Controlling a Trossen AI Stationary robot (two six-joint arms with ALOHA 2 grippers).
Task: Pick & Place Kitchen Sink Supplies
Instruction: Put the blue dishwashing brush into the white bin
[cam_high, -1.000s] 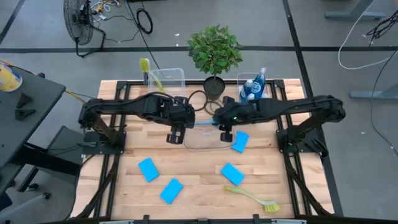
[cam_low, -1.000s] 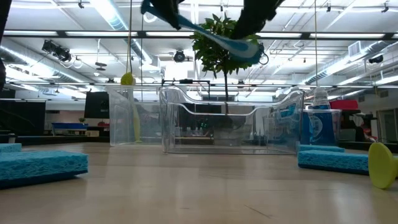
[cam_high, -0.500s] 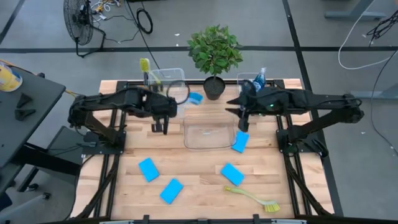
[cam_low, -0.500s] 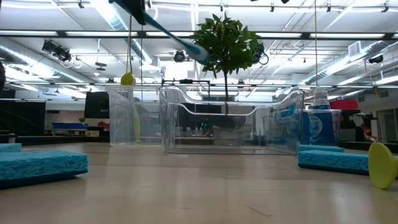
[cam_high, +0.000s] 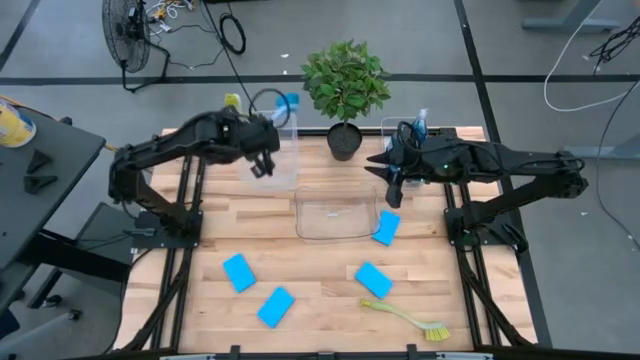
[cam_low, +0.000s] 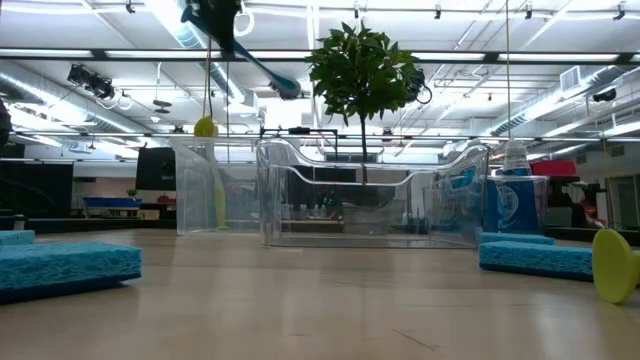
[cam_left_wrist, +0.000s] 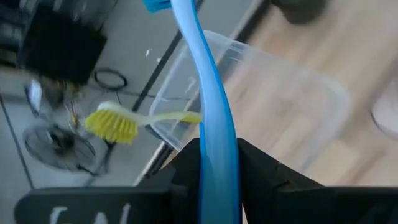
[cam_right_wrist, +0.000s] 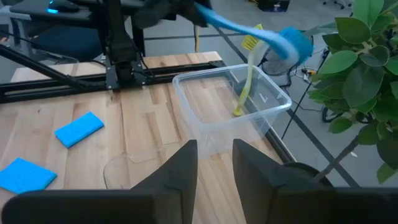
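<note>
Above the back-left bin (cam_high: 280, 135), left tool (cam_high: 262, 150) pinches blue brush (cam_left_wrist: 214, 124) by its handle, bristle end outward, likely for dropping beside yellow-green brush (cam_left_wrist: 124, 122). Right tool (cam_high: 392, 172) hovers empty, fingers slightly parted.

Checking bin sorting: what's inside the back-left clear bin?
One yellow-green brush stands in the back-left bin. The left pincer holds the blue brush above it, not inside.

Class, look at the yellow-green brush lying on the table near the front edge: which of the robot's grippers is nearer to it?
Right. The right gripper hangs over the table's back half, well behind the brush; the left gripper is at the far back left corner.
</note>
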